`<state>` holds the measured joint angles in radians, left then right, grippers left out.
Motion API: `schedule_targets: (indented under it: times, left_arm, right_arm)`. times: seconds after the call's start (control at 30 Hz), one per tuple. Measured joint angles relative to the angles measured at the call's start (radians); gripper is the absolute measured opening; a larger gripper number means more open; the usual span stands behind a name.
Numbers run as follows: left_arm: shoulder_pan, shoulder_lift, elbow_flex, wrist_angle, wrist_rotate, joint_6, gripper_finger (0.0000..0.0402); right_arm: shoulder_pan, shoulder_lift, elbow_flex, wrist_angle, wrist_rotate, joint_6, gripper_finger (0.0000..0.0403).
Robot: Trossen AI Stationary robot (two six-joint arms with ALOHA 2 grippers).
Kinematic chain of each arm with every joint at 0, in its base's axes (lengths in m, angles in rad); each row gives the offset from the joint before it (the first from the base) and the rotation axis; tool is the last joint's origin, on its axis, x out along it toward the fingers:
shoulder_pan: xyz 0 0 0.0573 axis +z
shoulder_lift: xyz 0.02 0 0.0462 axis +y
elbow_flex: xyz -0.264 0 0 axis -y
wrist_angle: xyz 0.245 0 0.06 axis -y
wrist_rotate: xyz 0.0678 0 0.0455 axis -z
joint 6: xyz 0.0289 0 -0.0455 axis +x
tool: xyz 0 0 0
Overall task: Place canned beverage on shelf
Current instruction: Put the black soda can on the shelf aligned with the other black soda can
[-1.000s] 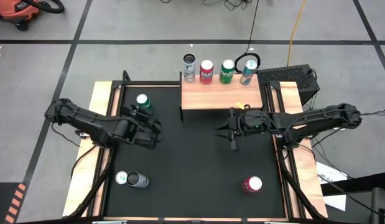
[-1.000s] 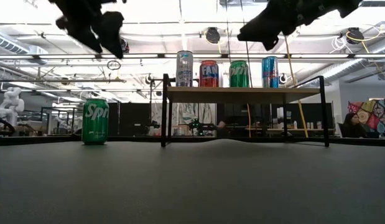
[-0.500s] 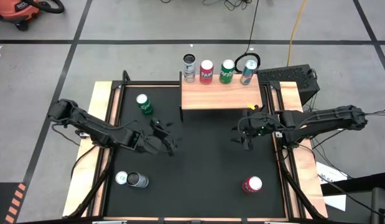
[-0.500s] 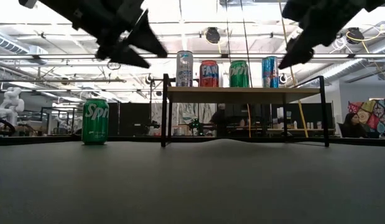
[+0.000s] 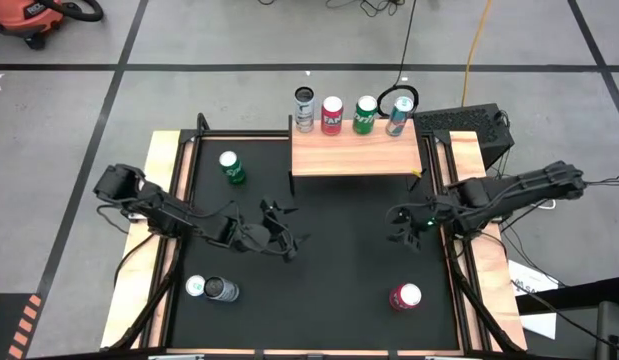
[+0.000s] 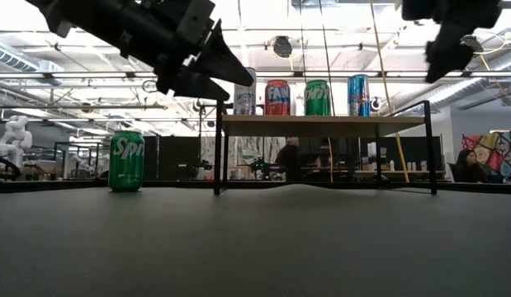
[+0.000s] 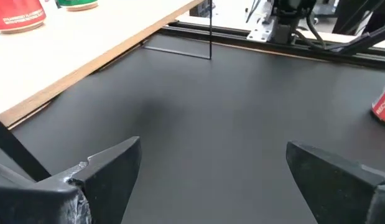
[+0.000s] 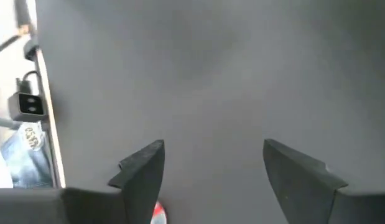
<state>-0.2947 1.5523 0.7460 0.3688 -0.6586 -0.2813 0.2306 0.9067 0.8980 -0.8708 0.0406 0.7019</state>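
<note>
Four cans on shelf: silver can (image 5: 305, 108), red can (image 5: 332, 115), green can (image 5: 365, 114) and blue can (image 5: 399, 117) stand abreast along the far edge of the shelf (image 5: 355, 155), upper centre of the high view.
Shelf front: bare wood strip, unoccupied.
Left gripper (image 5: 291, 236): centre-left over the black table (image 5: 339, 270), fingers spread wide, holding nothing.
Right gripper (image 5: 401, 226): centre-right, near the table's right edge, jaws apart, empty.
Loose cans: green Sprite can (image 5: 231, 167) upright, upper left of the table; red can on table (image 5: 405, 296) lower right; two cans (image 5: 212, 289) lower left.
Open room: table centre between the grippers.
</note>
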Motion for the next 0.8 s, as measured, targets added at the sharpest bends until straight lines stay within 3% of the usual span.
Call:
schedule_targets:
  times: [0.17, 0.33, 0.6, 0.8]
  left_arm:
    - [0.0, 0.032, 0.0, 0.06, 0.0, 0.004, 0.0393]
    - [0.0, 0.04, 0.0, 0.062, 0.0, 0.006, 0.0393]
    - [0.0, 0.04, 0.0, 0.06, 0.001, 0.008, 0.0393]
    - [0.013, 0.04, 0.0, 0.06, 0.064, 0.041, 0.0393]
  right_arm:
    - [0.102, 0.046, 0.105, -0.206, 0.057, 0.201, 0.0244]
    - [0.221, 0.128, 0.186, -0.254, 0.059, 0.373, 0.0236]
    - [0.404, 0.301, 0.26, -0.282, -0.086, 0.633, 0.0228]
    - [0.492, 0.376, 0.298, -0.256, -0.148, 0.7, 0.0228]
